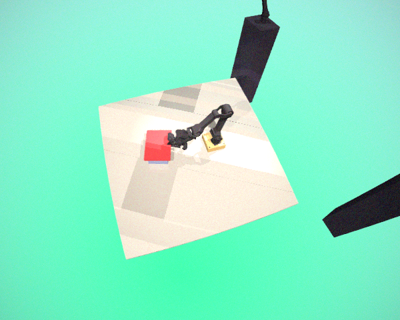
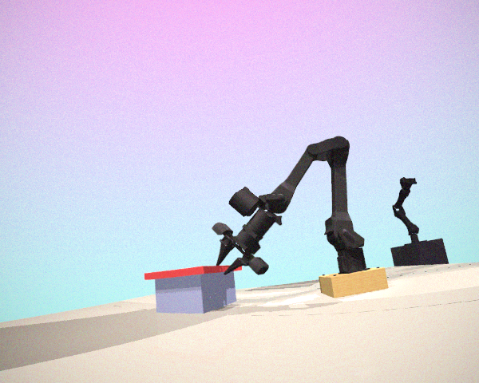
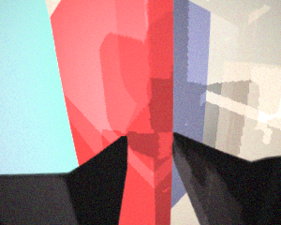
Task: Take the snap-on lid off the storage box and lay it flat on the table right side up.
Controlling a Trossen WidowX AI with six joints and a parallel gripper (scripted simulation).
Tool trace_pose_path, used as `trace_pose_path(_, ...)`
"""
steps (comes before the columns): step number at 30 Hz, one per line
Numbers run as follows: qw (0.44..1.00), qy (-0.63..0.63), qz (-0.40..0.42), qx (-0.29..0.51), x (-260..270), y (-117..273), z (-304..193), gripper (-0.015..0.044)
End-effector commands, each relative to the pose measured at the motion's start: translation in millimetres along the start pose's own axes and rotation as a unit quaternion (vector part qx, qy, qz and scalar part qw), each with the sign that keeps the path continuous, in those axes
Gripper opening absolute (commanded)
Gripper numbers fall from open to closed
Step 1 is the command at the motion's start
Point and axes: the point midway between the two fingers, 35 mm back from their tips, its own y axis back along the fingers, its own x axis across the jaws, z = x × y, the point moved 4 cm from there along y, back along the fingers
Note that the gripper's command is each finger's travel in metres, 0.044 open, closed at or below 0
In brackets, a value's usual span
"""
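Observation:
The red lid lies flat on top of the blue storage box, and its edge overhangs the box walls. My gripper is shut on the lid's rim on the side facing the arm's base, tilted downward, with one finger on the lid's top and the other at the outer side just under the edge. In the top view the fingertips are too small to tell apart. The box stands on the table.
The arm's yellow base block stands on the table, to the right of the box. A dark block stands behind the table's far corner, and another dark block is off to the right. A second small arm on a dark block shows in the background.

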Motion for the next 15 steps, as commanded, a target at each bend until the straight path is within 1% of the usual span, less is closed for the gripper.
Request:
trace_pose_path(1, 1.0, -0.001, 0.005, 0.001, 3.1, 3.2, 0.1, 0.0)
trace_pose_path(15, 1.0, -0.001, 0.005, 0.001, 5.1, 5.2, 0.2, 0.0)
